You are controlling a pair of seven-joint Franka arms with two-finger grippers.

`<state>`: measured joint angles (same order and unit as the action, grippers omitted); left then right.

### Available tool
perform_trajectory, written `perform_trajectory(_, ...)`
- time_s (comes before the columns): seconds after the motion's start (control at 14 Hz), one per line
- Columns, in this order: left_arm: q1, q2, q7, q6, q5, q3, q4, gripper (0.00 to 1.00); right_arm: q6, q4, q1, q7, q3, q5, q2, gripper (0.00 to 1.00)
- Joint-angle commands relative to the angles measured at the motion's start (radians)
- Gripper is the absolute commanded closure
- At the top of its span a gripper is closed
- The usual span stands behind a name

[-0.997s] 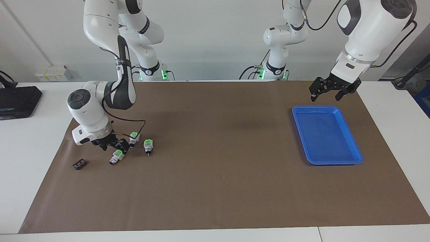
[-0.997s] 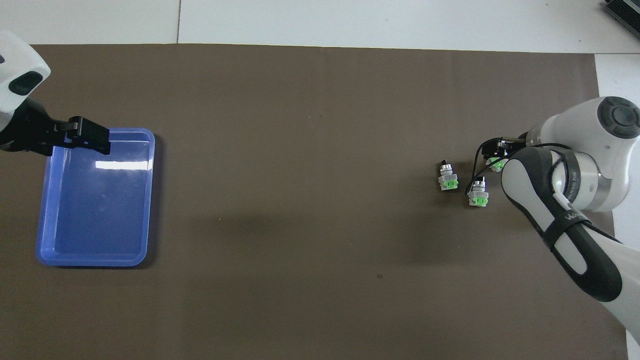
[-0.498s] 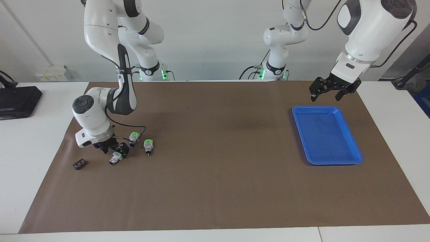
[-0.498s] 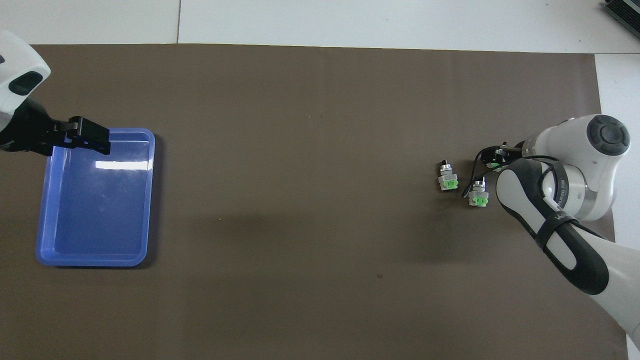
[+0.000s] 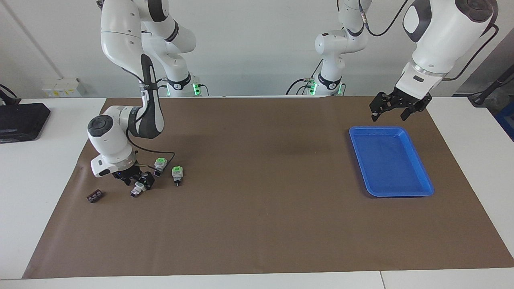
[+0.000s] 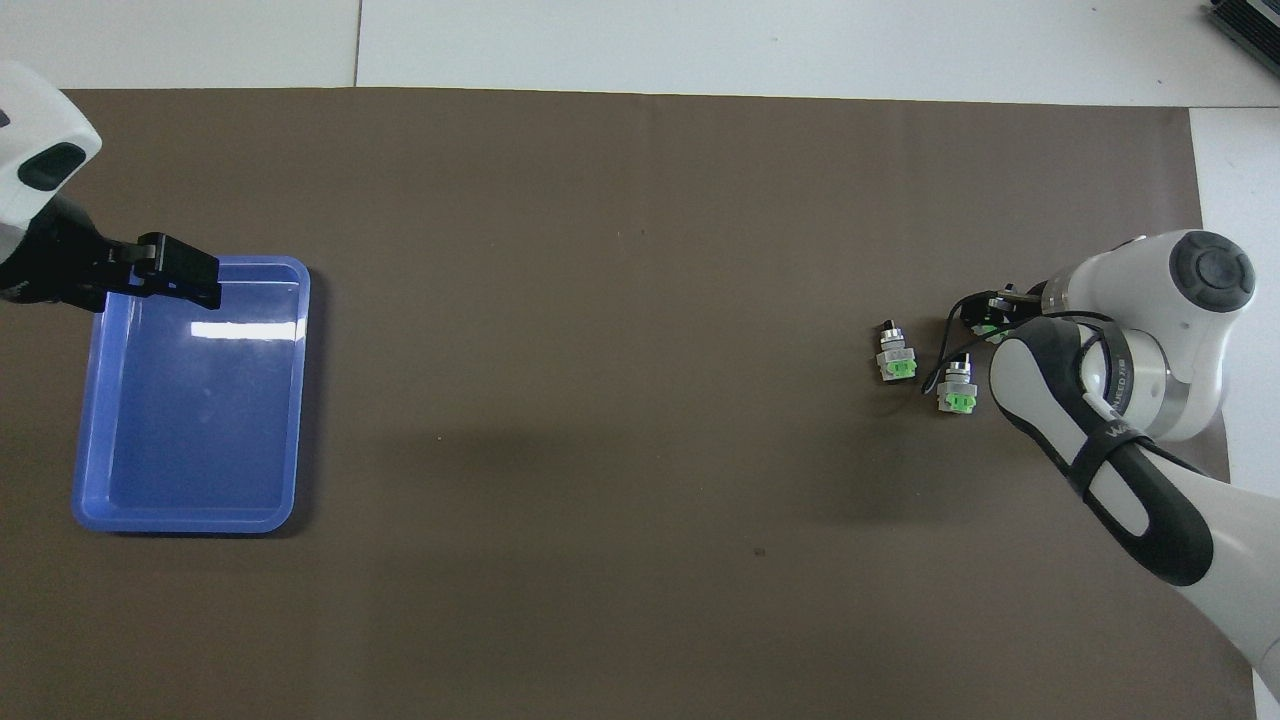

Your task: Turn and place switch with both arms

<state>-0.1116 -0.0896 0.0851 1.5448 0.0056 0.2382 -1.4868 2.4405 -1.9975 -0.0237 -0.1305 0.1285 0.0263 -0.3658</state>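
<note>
Three white switches with green faces lie close together on the brown mat toward the right arm's end. My right gripper [image 5: 137,182] is down on the mat and closing on the switch [image 5: 138,187] that lies farthest from the robots; its knob end pokes out below the fingers. In the overhead view the right wrist covers most of that switch [image 6: 988,328] and the right gripper [image 6: 996,314]. The other two switches [image 5: 160,163] [image 5: 177,173] lie free beside it, and show from overhead too [image 6: 957,392] [image 6: 897,361]. My left gripper [image 5: 388,115] [image 6: 170,272] hangs open over the blue tray's end farthest from the robots, holding nothing.
The blue tray [image 5: 422,177] [image 6: 300,400] sits toward the left arm's end with nothing in it. A small flat dark piece [image 5: 94,196] lies on the mat beside the right gripper. A black device [image 5: 22,120] rests on the white table off the mat.
My right gripper has settled lower over the farthest switch and its fingers have begun to close on it, covering its green face. The left arm has stayed still.
</note>
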Motion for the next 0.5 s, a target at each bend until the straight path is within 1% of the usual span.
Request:
perform_trajectory(0.0, -0.005, 0.025, 0.004, -0.002, -0.004, -0.002, -0.027, 0.0, -0.015, -0.003, -0.002, -0.004, -0.006, 0.017, 0.001, 1.0)
perform_trajectory(0.07, -0.005, 0.025, 0.004, -0.002, -0.004, -0.002, -0.027, 0.0, -0.04, 0.005, -0.004, 0.008, -0.01, 0.014, 0.008, 1.0)
perform_trajectory(0.14, -0.005, 0.025, 0.004, -0.002, -0.004, -0.002, -0.027, 0.0, -0.098, 0.031, -0.004, 0.075, -0.013, -0.002, 0.014, 1.0)
perform_trajectory(0.21, -0.006, 0.025, 0.004, -0.002, -0.004, -0.002, -0.027, 0.0, -0.18, 0.066, -0.004, 0.251, -0.03, 0.007, 0.033, 1.0)
perform_trajectory(0.28, -0.005, 0.025, 0.004, -0.002, -0.004, -0.002, -0.027, 0.0, -0.23, 0.084, -0.002, 0.404, -0.052, 0.015, 0.053, 1.0)
perform_trajectory(0.43, -0.005, 0.025, 0.004, -0.002, -0.004, -0.002, -0.027, 0.0, -0.258, 0.079, -0.005, 0.713, -0.09, 0.015, 0.115, 1.0)
